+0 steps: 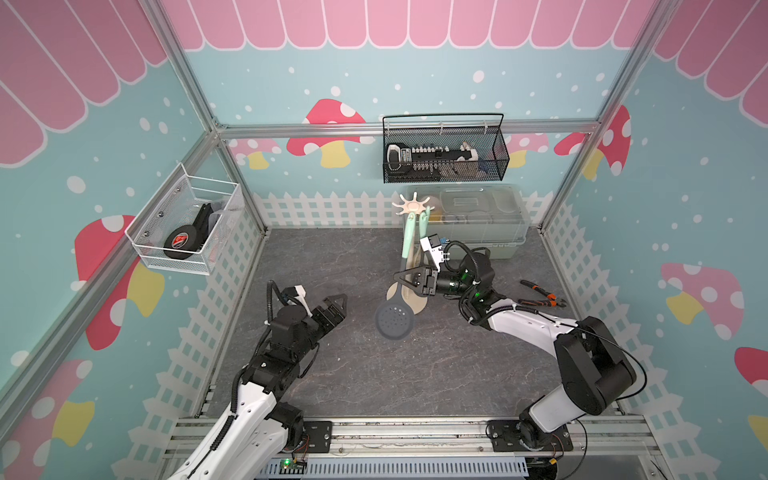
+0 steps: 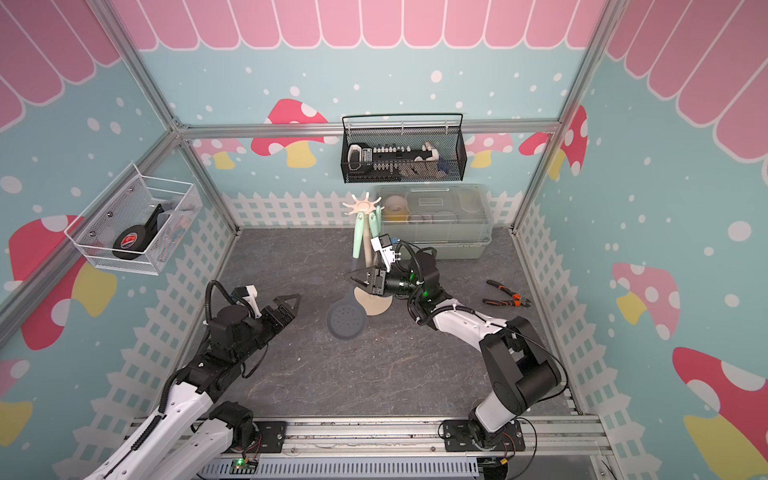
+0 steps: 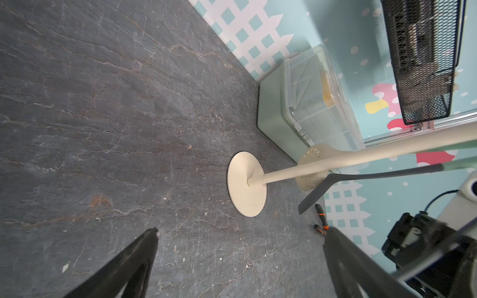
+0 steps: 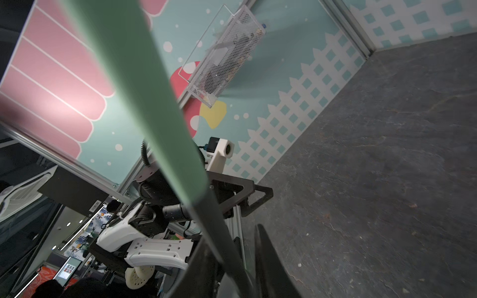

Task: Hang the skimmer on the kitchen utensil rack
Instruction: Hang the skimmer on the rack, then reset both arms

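The right gripper [image 1: 405,280], jaws parted, is straddling the skimmer [image 1: 394,320] hanging on the rack [image 1: 412,206]; left gripper [image 1: 337,307] spread wide.

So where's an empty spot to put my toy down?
The biggest bare patch of the table is in front, on the near side of the left claw and the skimmer. Another lies at the back, between the left fence wall and the rack. It's crowded around the rack: the right claw, the green box and pliers.
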